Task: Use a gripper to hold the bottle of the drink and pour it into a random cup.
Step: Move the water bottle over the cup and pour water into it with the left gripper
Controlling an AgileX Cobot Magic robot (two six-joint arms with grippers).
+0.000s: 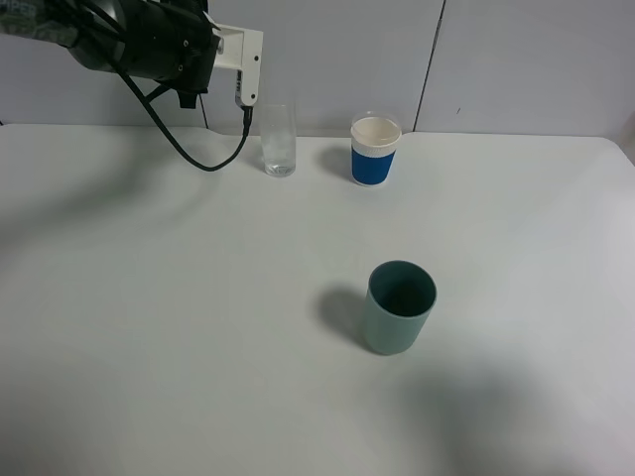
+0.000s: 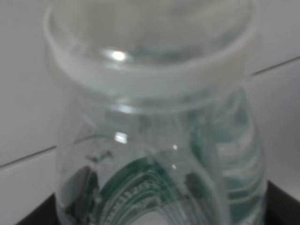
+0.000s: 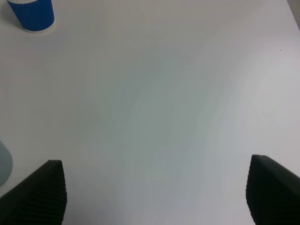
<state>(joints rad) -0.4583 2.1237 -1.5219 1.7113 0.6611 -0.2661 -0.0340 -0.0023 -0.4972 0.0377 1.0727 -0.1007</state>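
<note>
The bottle of the drink (image 2: 154,140), clear plastic with a dark green label and a ribbed neck ring, fills the left wrist view. Black fingers (image 2: 283,206) flank its lower sides, so my left gripper (image 1: 243,67) is shut on it. In the exterior high view the black arm hides the bottle. The arm's white camera mount hangs at the back left, just above and left of the cup (image 1: 279,141), a tall clear glass standing upright. My right gripper (image 3: 154,192) is open over bare table, with nothing between its fingers.
A white paper cup with a blue band (image 1: 375,150) stands at the back, right of the glass, and shows too in the right wrist view (image 3: 30,14). A wider grey-green plastic cup (image 1: 399,306) stands mid-table. A black cable (image 1: 193,159) loops down from the left arm.
</note>
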